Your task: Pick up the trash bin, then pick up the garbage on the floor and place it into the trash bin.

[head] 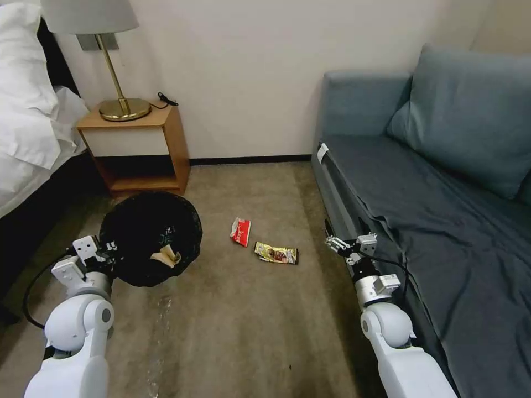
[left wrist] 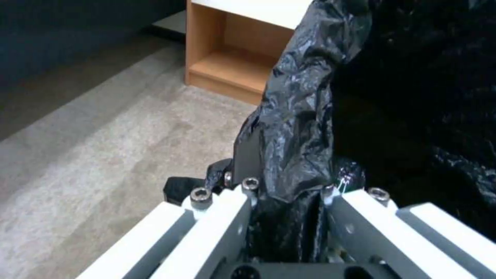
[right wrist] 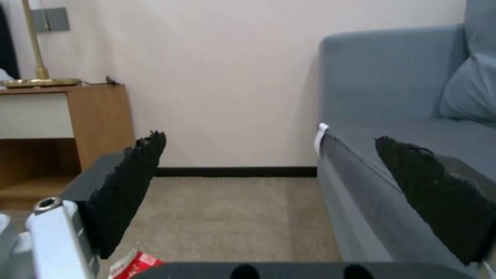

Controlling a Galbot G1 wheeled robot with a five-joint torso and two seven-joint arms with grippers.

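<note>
The left gripper is clamped on the black-bagged rim of the trash bin, held near the nightstand with crumpled brown paper inside. The right gripper, jaws wide and empty, hovers by the sofa. Next it must drop to the red-and-white wrapper or gold snack wrapper; the bin's white shell is hidden.

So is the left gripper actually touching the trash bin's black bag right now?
Touching. In the left wrist view, the left gripper has its fingers closed on a fold of the trash bin's black bag, with no gap.
</note>
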